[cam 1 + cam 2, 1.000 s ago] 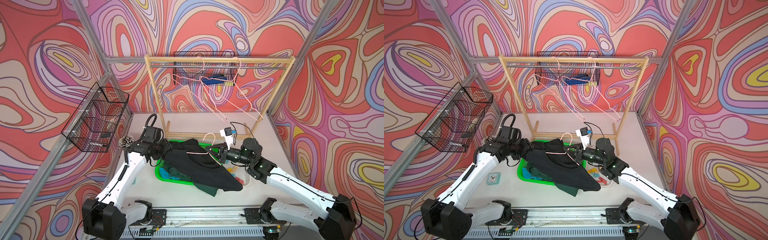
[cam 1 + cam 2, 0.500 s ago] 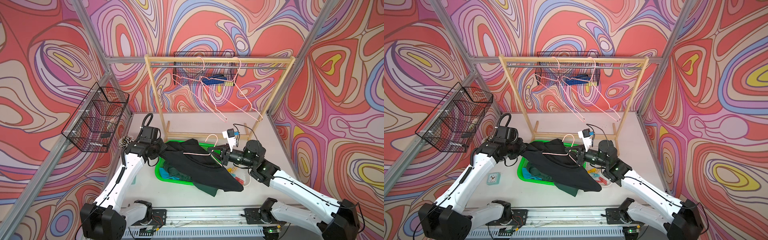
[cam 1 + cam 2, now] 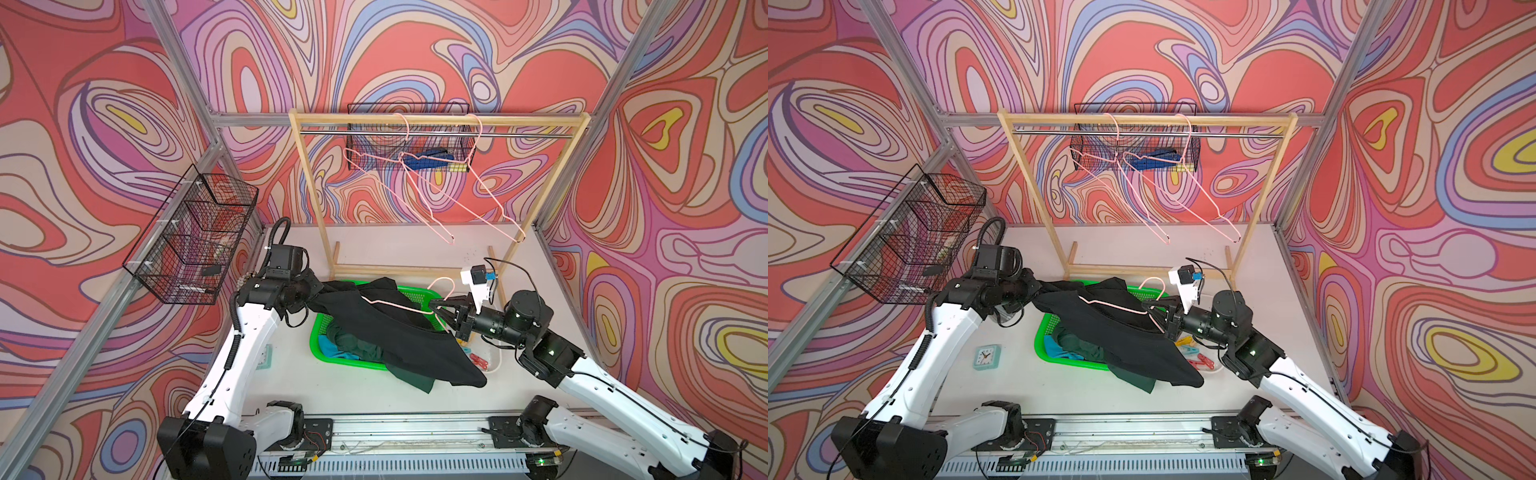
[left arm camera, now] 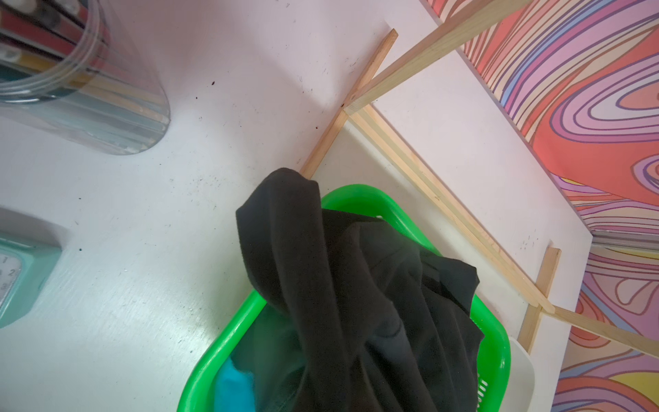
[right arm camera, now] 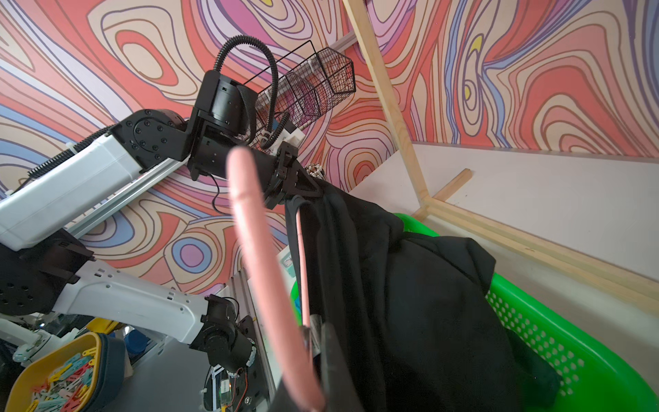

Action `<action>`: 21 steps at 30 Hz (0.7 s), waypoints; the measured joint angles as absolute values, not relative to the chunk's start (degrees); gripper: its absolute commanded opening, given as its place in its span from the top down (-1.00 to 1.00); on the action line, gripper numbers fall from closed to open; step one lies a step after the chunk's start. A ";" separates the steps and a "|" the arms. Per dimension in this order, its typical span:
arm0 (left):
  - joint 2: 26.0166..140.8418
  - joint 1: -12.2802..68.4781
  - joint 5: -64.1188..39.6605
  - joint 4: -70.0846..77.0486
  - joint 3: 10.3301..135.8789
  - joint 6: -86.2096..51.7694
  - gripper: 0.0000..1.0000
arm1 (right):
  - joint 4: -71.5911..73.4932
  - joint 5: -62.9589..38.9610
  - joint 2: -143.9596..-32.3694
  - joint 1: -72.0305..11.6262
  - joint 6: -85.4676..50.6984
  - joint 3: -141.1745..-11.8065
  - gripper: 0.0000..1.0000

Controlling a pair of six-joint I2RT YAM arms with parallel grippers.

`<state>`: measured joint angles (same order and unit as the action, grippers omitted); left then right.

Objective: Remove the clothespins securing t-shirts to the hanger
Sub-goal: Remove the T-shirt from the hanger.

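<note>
A black t-shirt (image 3: 395, 332) hangs on a pink wire hanger (image 3: 390, 305) above the green basket (image 3: 319, 332), stretched between my two arms. My left gripper (image 3: 309, 297) is shut on the shirt's left edge; in the left wrist view black cloth (image 4: 338, 285) hides its fingers. My right gripper (image 3: 434, 305) is shut on the hanger's neck below the hook, seen close up in the right wrist view (image 5: 317, 356). A turquoise t-shirt (image 3: 326, 350) and a dark green one (image 3: 357, 345) lie in the basket. Red, yellow and blue clothespins (image 3: 1196, 357) lie in a white dish beside the basket.
A wooden rack (image 3: 436, 120) at the back carries two bare pink hangers (image 3: 419, 183). Wire baskets hang on the left wall (image 3: 195, 237) and the back wall (image 3: 411, 137). A small teal clock (image 3: 987, 356) and a clear jar (image 4: 82, 89) stand left of the basket.
My left gripper has shut on the black shirt's edge and drawn back to the left, pulling the cloth taut. The right gripper keeps hold of the hanger.
</note>
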<state>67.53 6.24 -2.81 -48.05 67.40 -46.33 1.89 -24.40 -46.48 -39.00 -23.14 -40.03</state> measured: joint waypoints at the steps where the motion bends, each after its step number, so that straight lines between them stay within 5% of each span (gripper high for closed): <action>1: 67.42 5.85 -2.72 -48.29 67.42 -46.06 1.00 | 1.28 -23.86 -45.56 -39.00 -22.87 -39.88 1.00; 11: 64.55 3.27 -0.34 -49.76 67.53 -44.14 1.00 | -4.60 -19.05 -38.00 -39.05 -20.62 -39.75 1.00; 21: 60.23 2.90 -6.76 -47.11 65.98 -42.83 1.00 | -3.03 -19.29 -43.07 -39.05 -20.34 -41.60 1.00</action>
